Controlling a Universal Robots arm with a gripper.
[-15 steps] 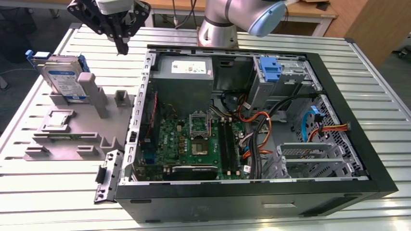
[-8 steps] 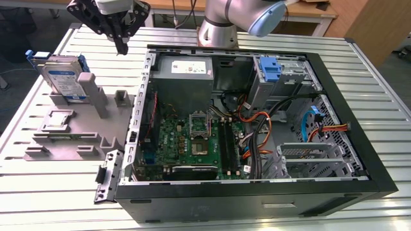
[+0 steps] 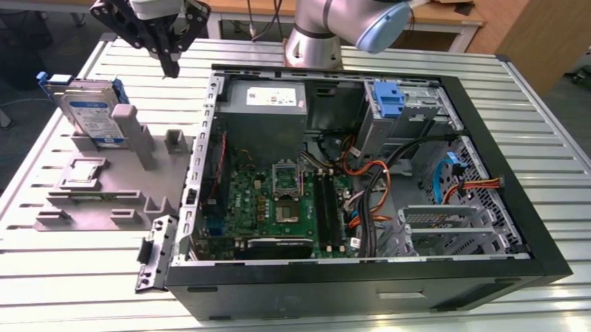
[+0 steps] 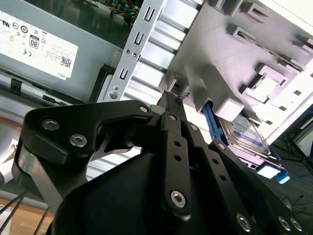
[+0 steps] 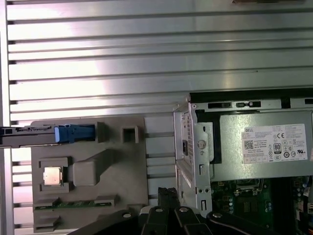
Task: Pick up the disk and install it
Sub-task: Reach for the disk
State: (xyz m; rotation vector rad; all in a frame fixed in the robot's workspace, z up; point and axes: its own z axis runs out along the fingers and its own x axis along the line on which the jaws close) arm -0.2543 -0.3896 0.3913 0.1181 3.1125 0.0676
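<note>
Black two-finger gripper [image 3: 171, 69] is closed, holding nothing. The exterior view shows the label face of the silver-grey, blue-railed disk [image 3: 93, 114]; in the second wrist view the grey plastic fixture [image 4: 220, 54] partly hides it.

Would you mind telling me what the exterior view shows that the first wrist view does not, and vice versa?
The exterior view adds the labelled face of the disk, upright in the grey fixture, plus the blue bracket and metal drive cage inside the case. The first wrist view adds the disk edge-on from above. Both share the power supply, the fixture and the shut gripper.
</note>
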